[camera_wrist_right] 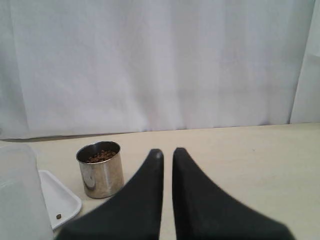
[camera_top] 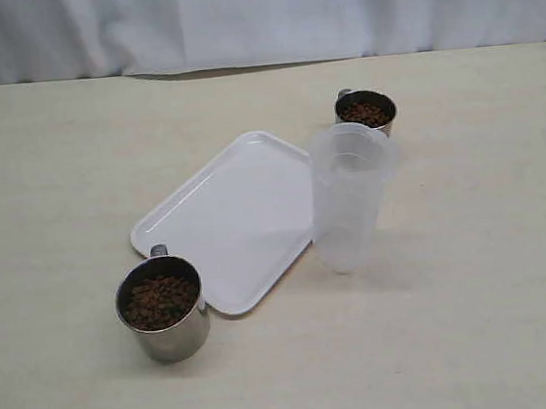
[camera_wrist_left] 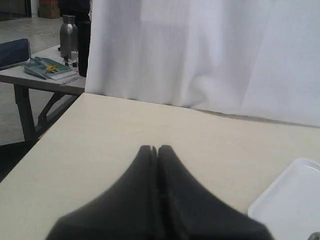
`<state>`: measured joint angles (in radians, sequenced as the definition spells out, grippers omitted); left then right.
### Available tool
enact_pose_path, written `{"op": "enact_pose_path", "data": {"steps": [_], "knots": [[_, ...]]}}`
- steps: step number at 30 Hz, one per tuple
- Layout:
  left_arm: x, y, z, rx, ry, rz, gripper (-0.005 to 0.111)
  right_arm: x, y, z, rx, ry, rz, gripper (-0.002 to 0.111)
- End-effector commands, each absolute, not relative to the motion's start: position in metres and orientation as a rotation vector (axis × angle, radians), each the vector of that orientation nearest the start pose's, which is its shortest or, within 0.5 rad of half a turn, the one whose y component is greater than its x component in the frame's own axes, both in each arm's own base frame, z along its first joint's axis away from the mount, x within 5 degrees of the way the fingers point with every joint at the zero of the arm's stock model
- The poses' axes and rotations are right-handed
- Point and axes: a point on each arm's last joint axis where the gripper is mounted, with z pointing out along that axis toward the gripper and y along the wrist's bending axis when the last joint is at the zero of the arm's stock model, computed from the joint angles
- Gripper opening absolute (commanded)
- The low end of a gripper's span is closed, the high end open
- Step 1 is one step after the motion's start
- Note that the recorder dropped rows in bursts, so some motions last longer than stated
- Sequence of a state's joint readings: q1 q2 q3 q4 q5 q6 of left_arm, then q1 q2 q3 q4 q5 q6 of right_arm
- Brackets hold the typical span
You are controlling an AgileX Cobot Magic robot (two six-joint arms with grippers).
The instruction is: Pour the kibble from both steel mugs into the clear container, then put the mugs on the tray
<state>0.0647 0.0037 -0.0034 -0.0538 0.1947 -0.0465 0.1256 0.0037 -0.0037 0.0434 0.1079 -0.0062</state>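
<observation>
On the pale table (camera_top: pixel 478 320), the white tray (camera_top: pixel 231 218) lay at an angle near the middle. The clear container (camera_top: pixel 348 202) stood upright just beside the tray's right edge. The near steel mug (camera_top: pixel 165 311) sat upright on the table just beside the tray's front corner, its loop handle turned toward the tray, and I could see brown kibble (camera_top: pixel 159 300) filling it well up. The far steel mug (camera_top: pixel 366 111) stood behind the container, near the white curtain (camera_top: pixel 255 18) side of the table, with kibble in it too. Both mugs were off the tray.

From my left wrist camera, the left gripper (camera_wrist_left: pixel 156 148) hung over bare tabletop with its black fingers pressed together, gripping nothing; a corner of the tray showed off to one side. From my right wrist camera, the right gripper (camera_wrist_right: pixel 167 152) had its fingers drawn in with only a thin slit between them, and it held nothing. It pointed toward the curtain, with the far steel mug ahead and apart from it. In that view one small brown speck (camera_wrist_right: pixel 59 216) lay on the tray's corner, and the container was a blur at the frame's edge.
</observation>
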Motion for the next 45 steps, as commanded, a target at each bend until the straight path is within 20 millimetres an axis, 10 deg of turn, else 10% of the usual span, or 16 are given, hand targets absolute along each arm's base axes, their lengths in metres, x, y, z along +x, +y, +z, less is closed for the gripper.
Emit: {"op": "enact_pose_path", "data": {"steps": [1,29,45], "knots": [[0.056,0.003,0.204,-0.125,1.582,-0.033,0.0,0.056,0.007,0.203,-0.068,1.592,0.128,0.005],[0.054,0.004,0.227,-0.204,1.31,-0.137,0.0,0.056,0.007,0.203,-0.068,1.592,0.128,0.005],[0.093,-0.017,0.201,0.174,1.68,-0.126,0.0,0.056,0.007,0.203,-0.068,1.592,0.128,0.005]]}}
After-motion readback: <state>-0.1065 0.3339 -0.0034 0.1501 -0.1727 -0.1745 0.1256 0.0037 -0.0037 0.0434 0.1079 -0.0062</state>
